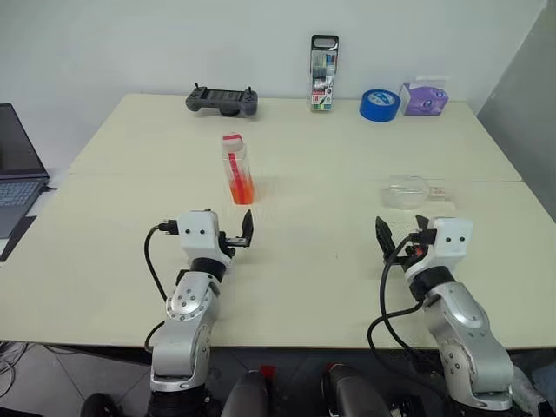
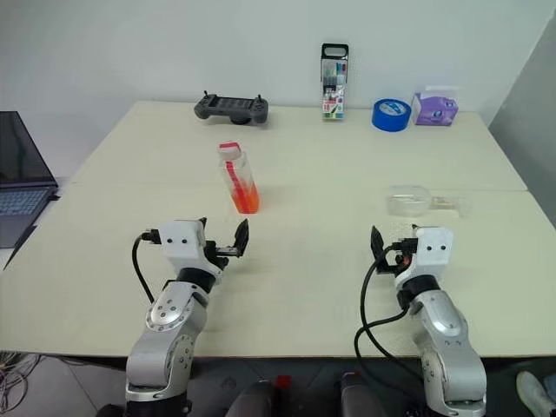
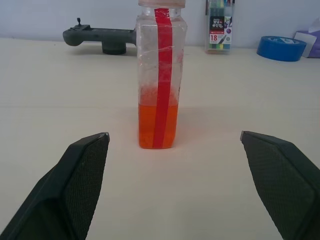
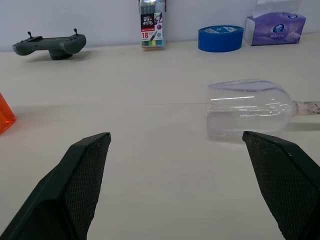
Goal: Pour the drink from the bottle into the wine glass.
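Bottle upright left of centre, wine glass on its side to the right, bare table all around.

The bottle (image 1: 237,169), about a third full of orange-red drink (image 3: 157,126), stands ahead of the left gripper (image 1: 233,240), whose fingers are spread wide and empty. The wine glass (image 1: 408,191) lies beyond the right gripper (image 1: 401,236), likewise spread. A game controller (image 1: 221,101), marker case (image 1: 323,73), blue tape roll (image 1: 380,104) and tissue pack (image 1: 424,98) line the table's far edge (image 1: 287,97).

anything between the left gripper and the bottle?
Nothing. In the left wrist view, bare tabletop runs from the open left gripper to the upright bottle; the left eye view shows the same gap.
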Controlling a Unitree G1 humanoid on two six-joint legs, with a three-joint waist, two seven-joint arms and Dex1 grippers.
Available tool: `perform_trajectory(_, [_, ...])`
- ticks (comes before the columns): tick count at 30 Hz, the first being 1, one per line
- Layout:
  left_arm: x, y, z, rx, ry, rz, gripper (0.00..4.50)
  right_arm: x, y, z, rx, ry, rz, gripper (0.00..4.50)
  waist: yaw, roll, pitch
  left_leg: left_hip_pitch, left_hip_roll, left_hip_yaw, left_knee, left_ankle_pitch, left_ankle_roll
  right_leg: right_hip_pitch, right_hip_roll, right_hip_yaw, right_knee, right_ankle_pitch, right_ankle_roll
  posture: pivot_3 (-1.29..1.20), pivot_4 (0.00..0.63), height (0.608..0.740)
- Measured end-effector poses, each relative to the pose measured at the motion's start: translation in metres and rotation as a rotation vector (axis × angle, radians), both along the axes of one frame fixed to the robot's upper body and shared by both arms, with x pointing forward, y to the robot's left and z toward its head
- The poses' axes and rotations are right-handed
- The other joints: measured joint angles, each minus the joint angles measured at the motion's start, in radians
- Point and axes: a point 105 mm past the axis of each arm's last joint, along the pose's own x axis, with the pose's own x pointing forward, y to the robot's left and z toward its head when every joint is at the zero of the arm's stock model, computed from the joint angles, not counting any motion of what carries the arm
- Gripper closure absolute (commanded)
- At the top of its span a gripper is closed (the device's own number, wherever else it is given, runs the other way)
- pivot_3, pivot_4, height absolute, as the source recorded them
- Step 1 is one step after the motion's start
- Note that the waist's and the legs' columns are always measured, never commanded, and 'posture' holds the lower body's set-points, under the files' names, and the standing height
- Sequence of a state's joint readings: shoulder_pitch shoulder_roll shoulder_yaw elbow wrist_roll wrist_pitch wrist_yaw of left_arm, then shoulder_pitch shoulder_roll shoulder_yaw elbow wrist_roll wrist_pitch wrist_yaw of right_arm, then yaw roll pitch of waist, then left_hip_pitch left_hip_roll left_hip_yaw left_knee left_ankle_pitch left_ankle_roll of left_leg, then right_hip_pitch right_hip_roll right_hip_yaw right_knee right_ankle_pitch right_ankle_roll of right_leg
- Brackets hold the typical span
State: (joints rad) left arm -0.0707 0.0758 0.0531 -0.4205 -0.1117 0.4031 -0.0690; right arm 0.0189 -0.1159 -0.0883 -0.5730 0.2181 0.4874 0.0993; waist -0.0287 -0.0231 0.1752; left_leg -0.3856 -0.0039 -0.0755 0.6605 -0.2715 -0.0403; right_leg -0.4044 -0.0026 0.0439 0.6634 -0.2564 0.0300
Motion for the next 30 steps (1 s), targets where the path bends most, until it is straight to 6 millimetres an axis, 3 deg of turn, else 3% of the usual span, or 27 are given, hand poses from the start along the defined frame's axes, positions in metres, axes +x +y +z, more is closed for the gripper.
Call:
perform_trajectory(11, [0.001, -0.003, 0.010, -0.003, -0.057, -0.001, 0.01, 0.000, 0.004, 0.003, -0.034, -0.012, 0.044, 0.00, 0.000, 0.000, 0.000, 0.000, 0.000, 0.000, 0.000, 0.000, 0.000, 0.000, 0.000, 0.000, 0.000, 0.000, 0.000, 0.00, 0.150, 0.740])
perform_trajectory(17, [0.021, -0.009, 0.027, -0.077, -0.086, 0.058, 0.01, 0.009, 0.040, 0.037, -0.060, -0.077, 0.341, 0.00, 0.000, -0.001, 0.000, 0.000, -0.002, 0.000, 0.001, 0.000, 0.000, 0.001, 0.000, -0.001, 0.000, 0.000, 0.000, 0.00, 0.150, 0.740])
perform_trajectory(20, [0.034, -0.012, 0.035, -0.087, -0.084, 0.065, 0.01, 0.013, 0.047, 0.058, -0.067, -0.092, 0.449, 0.00, 0.001, -0.001, 0.000, -0.001, -0.003, 0.000, 0.000, 0.000, 0.001, 0.001, 0.001, -0.002, 0.000, 0.000, 0.000, 0.00, 0.150, 0.740])
perform_trajectory(25, [0.047, -0.012, 0.027, -0.084, -0.039, 0.082, 0.01, 0.010, 0.053, 0.054, -0.087, -0.011, 0.568, 0.00, 0.002, -0.001, 0.000, -0.002, -0.002, 0.000, 0.000, 0.000, 0.001, 0.000, 0.000, -0.002, 0.000, 0.002, -0.002, 0.00, 0.150, 0.740])
perform_trajectory(30, [0.060, -0.018, 0.033, -0.076, -0.046, 0.059, 0.01, 0.008, 0.067, 0.061, -0.089, -0.006, 0.677, 0.00, 0.002, -0.001, 0.000, -0.002, -0.002, -0.001, 0.001, 0.000, 0.001, 0.000, 0.000, -0.002, 0.000, 0.001, -0.001, 0.00, 0.150, 0.740])
